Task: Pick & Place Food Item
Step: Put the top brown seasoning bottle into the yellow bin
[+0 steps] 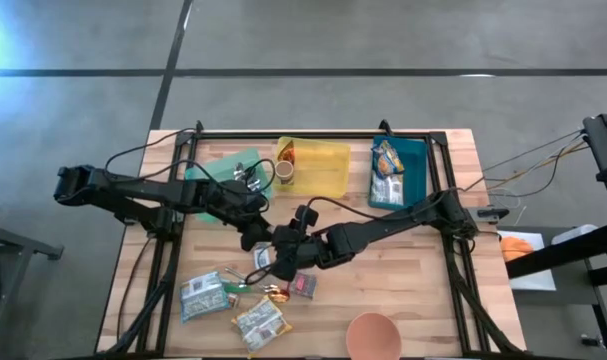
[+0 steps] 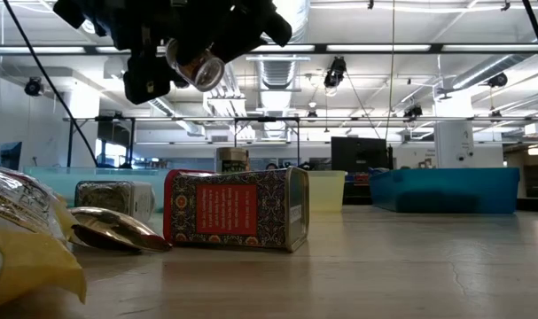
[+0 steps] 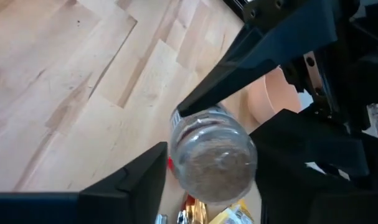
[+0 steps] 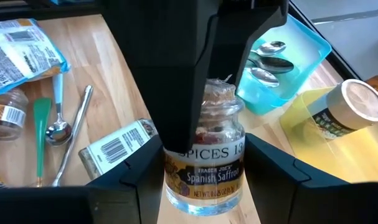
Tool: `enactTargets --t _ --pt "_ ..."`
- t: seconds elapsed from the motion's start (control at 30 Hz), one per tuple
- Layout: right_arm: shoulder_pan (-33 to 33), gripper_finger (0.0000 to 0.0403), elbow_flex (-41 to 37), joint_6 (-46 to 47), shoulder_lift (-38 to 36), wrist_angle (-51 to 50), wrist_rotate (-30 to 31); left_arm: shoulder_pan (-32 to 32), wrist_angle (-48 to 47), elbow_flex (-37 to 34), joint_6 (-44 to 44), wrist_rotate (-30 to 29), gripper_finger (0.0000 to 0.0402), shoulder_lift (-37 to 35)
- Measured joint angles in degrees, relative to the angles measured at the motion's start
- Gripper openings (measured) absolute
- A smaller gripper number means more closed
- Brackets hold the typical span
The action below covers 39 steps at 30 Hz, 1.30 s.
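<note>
**Saffron jar held mid-air between both tools**

Centre of high view: right tool clamps the saffron jar above the table. Left tool straddles the jar's corked top, jaws partly parted; contact unclear. Red tin lies on the table below.

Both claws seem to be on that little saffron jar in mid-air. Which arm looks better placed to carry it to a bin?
Probably the left: the saffron jar sits between both claws, left claw and right claw, but the left arm lies nearer the yellow bin.
</note>
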Motion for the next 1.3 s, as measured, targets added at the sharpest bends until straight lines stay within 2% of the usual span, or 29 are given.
enactTargets --t 0.13,0.47,0.7,0.9,1.13,1.3 --pt "0.0 0.0177 0.0 0.0 0.0 0.0 0.0 0.0 0.4 -0.1 0.2 0.0 0.0168 0.0" --pt "0.0 0.0182 0.0 0.0 0.0 -0.1 -0.4 0.0 0.7 -0.2 0.2 1.2 0.0168 0.1" --pt "0.1 0.0285 0.2 1.0 -0.3 -1.4 -4.3 0.1 0.2 -0.3 0.3 0.8 0.0168 0.2" --pt "0.3 0.0329 0.2 1.9 -0.7 -4.2 -4.9 0.8 -1.6 -0.3 0.1 -2.7 0.0168 0.2" --pt "0.6 0.0335 1.1 11.5 -2.9 -22.5 -4.5 4.1 -3.1 0.3 0.0 -4.7 0.0168 0.2" --pt "2.2 0.0335 0.3 18.2 -4.5 -34.7 -0.6 8.9 -6.2 4.7 1.1 -4.9 0.0168 0.3"
